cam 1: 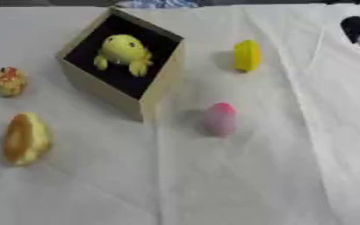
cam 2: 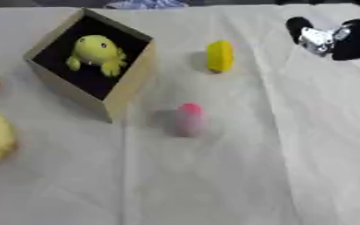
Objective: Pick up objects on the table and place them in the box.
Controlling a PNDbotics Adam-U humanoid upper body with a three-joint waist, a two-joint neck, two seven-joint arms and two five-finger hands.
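On a white cloth-covered table [cam 1: 237, 184] sits a tan box [cam 1: 161, 90], dark inside, w/ a yellow frog toy [cam 1: 124, 52] in it. Right of box: yellow obj [cam 1: 247, 55], far side; pink obj [cam 1: 221, 117], nearer. Left of box: small orange-yellow toy [cam 1: 8, 81] & bigger yellow-orange piece [cam 1: 26, 138]. Right hand [cam 2: 338, 38] at upper right, black/silver; can't tell finger state.

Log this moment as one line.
box: holds yellow toy | on cloth: yellow piece, pink piece | right hand: top right, off objects | left hand: unseen
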